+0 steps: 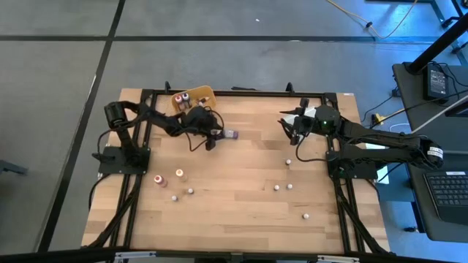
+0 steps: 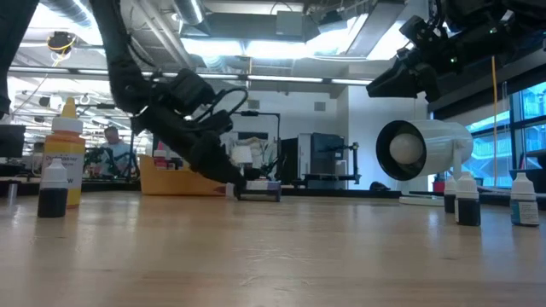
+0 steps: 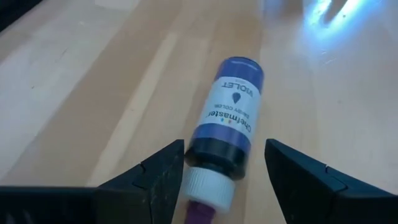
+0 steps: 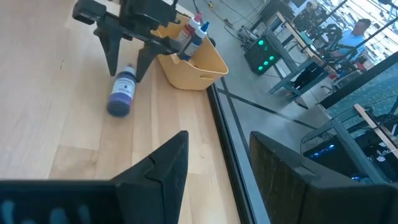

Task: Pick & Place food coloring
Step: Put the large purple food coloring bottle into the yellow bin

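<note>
From where I stand, two small bottles (image 1: 169,177) stand near the table's left side, with a few more dotted toward the front. Farther back, the left gripper (image 3: 225,180) is down at the wood, its fingers (image 3: 158,171) spread on either side of a violet food coloring bottle (image 3: 227,121) lying flat, cap toward the wrist; nothing is clamped yet. To do this well, I'd say it should centre on the bottle's body, not the narrow cap, and squeeze squarely so the round bottle doesn't roll away. Just behind sits the yellow tray (image 1: 207,93), already holding a couple of bottles. To the right, the right gripper (image 4: 214,162) hangs above the table, fingers apart, holding nothing. The table (image 1: 241,190) is pale wooden planks; beyond it, a workshop with bright ceiling lights.
</note>
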Controlling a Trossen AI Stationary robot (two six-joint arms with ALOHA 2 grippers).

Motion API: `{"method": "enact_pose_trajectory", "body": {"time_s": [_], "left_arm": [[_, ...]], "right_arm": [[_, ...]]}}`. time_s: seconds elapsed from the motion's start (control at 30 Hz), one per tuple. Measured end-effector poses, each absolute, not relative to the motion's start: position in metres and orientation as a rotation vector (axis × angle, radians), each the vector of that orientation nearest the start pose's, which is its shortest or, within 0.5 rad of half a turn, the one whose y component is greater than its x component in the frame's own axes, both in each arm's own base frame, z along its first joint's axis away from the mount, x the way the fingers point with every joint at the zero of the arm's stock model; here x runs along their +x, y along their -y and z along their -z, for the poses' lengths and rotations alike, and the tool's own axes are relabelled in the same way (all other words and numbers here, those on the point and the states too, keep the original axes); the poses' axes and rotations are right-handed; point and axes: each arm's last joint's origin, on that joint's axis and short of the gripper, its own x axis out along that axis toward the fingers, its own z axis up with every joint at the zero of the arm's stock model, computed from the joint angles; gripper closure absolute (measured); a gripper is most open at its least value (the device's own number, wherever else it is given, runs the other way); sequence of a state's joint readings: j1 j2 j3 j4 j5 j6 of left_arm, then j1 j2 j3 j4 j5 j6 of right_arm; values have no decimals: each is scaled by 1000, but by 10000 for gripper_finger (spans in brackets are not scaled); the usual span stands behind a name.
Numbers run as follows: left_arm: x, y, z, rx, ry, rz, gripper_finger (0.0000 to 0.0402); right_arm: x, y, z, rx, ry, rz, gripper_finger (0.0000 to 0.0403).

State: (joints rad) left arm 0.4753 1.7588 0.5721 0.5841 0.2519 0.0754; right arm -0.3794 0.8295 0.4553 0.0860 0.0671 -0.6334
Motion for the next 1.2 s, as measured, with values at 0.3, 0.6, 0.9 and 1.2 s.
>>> {"method": "enact_pose_trajectory", "body": {"time_s": [0.3,0.6,0.9,1.2], "left_arm": [[262,-106,-94,-97,-574,-293,185],[272,-95,-77,-64,-536,-294,185],[276,-94,-71,-54,-497,-288,183],[276,-94,-71,-52,-499,-289,182]], "right_arm": [[171,70,-237,-573,-417,336,230],[171,70,-237,-572,-412,323,230],[171,70,-237,-572,-410,319,230],[171,70,-237,-572,-410,320,230]]}}
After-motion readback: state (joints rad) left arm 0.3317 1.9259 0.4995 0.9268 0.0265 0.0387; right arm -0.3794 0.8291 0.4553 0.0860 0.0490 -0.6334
